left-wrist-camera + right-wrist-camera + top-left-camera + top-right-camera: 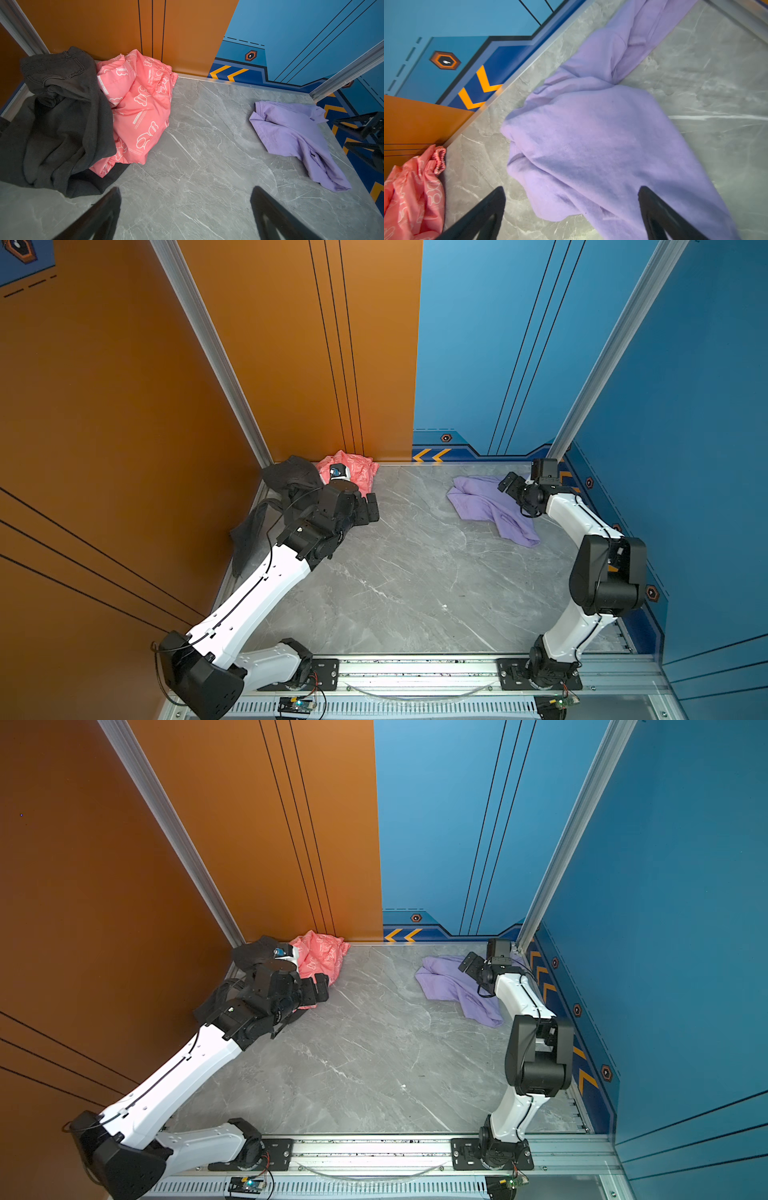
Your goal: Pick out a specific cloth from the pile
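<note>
cloth [486,506] [451,986] [291,135] [591,145]: plain lavender soft-fabric garment, crumpled, lying flat on the tabletop near the far right corner. One end trails toward the right edge. Visible in both top views and both wrist views.
tabletop [415,580]: grey marble-pattern slab, bare across the middle between cloth and pile.
pile [97,133]: heap of soft garments packed into the far left corner, up against the orange wall [104,27]. Well apart from the cloth, no contact.
pile, dark part: dark grey-black garment [58,124] [291,477], on the left-edge side, lapping over the pink one. In both top views the left arm hides part of it, and a fold of it runs along the left edge.
pile, pink part: salmon pink garment with white print [141,108] [320,957], on the side facing the cloth, at the far edge.
left claw [369,508] [319,988] [186,189]: black, jaws spread wide, gripping nothing. It sits near the pink garment. The left wrist view shows only bare marble between its fingers [112,199].
right claw [509,483] [469,965] [571,189]: black, over the part of the cloth nearest the far right corner. The right wrist view shows the jaws wide apart, with lavender fabric lying under and between them, not pinched.
fingertip-to-fabric contact, right side: cannot tell.
</note>
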Robot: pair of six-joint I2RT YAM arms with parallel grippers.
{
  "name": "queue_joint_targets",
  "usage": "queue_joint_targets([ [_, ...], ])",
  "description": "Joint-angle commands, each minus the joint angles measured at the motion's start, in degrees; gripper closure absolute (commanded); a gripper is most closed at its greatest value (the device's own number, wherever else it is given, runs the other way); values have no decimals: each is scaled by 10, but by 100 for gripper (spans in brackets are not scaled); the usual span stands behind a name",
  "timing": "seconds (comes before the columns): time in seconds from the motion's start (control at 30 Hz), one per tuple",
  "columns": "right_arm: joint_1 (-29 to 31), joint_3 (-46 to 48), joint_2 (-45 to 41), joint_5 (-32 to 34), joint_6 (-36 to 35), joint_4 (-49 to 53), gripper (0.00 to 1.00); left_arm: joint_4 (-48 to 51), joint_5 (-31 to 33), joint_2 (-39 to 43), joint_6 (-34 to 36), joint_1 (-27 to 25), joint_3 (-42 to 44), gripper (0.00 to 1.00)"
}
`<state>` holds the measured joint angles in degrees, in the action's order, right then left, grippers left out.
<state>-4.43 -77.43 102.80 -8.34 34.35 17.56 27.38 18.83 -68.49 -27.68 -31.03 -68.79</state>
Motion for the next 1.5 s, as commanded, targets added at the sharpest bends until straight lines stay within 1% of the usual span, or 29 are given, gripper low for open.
queue_joint_targets([
  [0.0, -1, 2, 19, -22, -4, 15, 0, -5, 21, 21, -11, 4, 14, 2],
  [0.27, -1, 30, 67, -38, -4, 50, 0, -6, 30, 30, -30, 4, 27, 2],
  [0.37, -4, 45, 78, -33, -6, 60, 0, -5, 31, 28, -31, 4, 26, 2],
  [0.53, -15, 50, 100, -44, -5, 83, 0, -6, 40, 27, -31, 5, 26, 2],
  [0.73, -21, 42, 91, -53, -3, 89, 0, -6, 51, 23, -30, 6, 27, 2],
  [0.87, -23, 27, 57, -50, -3, 91, 0, -5, 66, 23, -18, 8, 28, 2],
  [1.0, -26, 9, 4, -35, 2, 96, 0, -13, 93, 35, 4, 15, 36, 2],
  [1.17, -33, -8, -61, -18, -3, 95, 0, -68, 126, 64, 56, 24, 80, 2],
  [1.27, -34, -10, -96, -5, -18, 84, 0, -115, 154, 89, 85, 34, 126, 2],
  [1.37, -32, 20, -137, 6, -46, 29, 0, -160, 179, 113, 108, 46, 168, 2],
  [1.47, -28, 88, -191, 34, -66, -55, 0, -201, 187, 131, 124, 68, 207, 2],
])
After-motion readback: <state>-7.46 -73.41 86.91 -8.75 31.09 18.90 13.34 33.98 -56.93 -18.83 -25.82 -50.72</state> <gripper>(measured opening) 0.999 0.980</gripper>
